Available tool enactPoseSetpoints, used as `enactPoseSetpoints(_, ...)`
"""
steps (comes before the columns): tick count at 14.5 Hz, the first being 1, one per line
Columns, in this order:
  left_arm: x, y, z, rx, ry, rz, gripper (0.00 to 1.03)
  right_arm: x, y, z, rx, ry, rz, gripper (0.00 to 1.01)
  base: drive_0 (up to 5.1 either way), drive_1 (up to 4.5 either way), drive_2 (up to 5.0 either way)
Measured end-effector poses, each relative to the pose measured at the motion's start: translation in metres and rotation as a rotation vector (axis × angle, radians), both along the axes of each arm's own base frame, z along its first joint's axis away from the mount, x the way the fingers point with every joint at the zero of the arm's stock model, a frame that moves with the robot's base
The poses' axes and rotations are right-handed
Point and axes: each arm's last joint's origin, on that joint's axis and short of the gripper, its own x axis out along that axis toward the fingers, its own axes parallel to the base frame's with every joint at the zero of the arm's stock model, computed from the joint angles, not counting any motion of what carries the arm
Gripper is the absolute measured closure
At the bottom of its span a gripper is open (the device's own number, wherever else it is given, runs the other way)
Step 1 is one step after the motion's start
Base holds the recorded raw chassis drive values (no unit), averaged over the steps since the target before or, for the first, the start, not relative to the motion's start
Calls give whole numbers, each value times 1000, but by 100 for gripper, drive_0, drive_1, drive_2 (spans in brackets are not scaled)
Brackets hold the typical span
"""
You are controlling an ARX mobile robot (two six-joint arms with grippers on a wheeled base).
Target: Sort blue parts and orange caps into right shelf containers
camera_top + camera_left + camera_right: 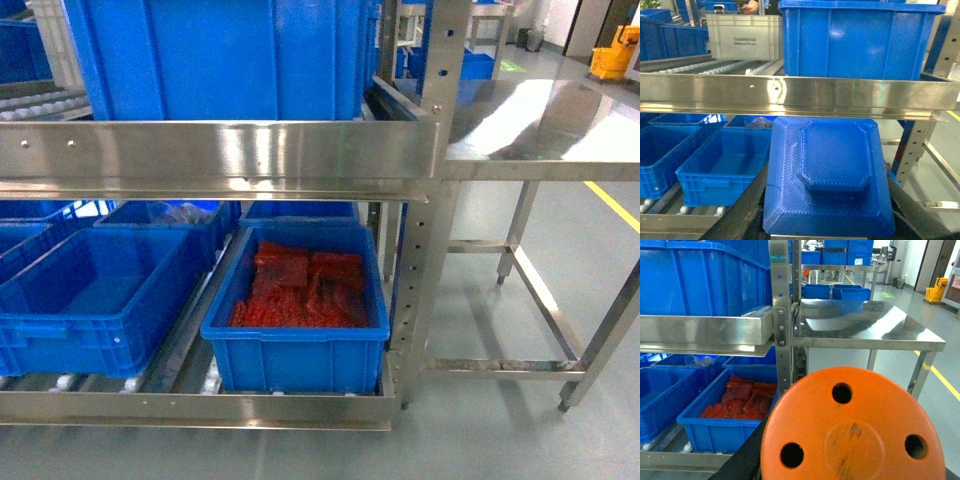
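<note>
Left gripper: not itself visible; its wrist view is filled by a chunky bright-blue plastic part [829,175] with a stepped, bevelled top, seated low in the frame between dark finger edges. Judged to be held in the gripper and carried stepped side toward the camera, ready for dropping.

Right gripper: likewise hidden behind its load, a round bright-orange plastic cap [852,427] with three holes and a scuffed centre. Judged to be clamped upright, face toward the camera, for the same reason.

Neither gripper shows in the head view, so both arms are apparently drawn back from the shelf.

Shelf: shiny stainless-steel rack [220,150] with a flat front rail and white rollers, sloped so that crates slide to the front.

Lower level, right: bright-blue ribbed plastic crate [295,350] holding a heap of red-orange pieces [300,290]; the probable home for the cap.

Lower level, left: an empty-looking bright-blue crate [95,300], beside the first; the probable home for the blue part.

Upper level: a large blue crate [220,55]; a pale grey "Totelife" box [743,36] stands behind.

Right of the shelf: a bare stainless-steel table [545,125].
</note>
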Motion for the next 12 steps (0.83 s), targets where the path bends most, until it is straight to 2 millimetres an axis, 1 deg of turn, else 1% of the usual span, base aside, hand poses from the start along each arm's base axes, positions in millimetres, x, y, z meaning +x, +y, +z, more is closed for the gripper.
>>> enactPoseSetpoints(6, 0, 0, 0, 0, 2, 1, 60, 0, 0, 0, 0, -1, 0, 56, -484, 98, 362)
enactPoseSetpoints(12, 0, 0, 0, 0, 2, 1, 60, 0, 0, 0, 0, -2, 0, 56, -499, 237, 237)
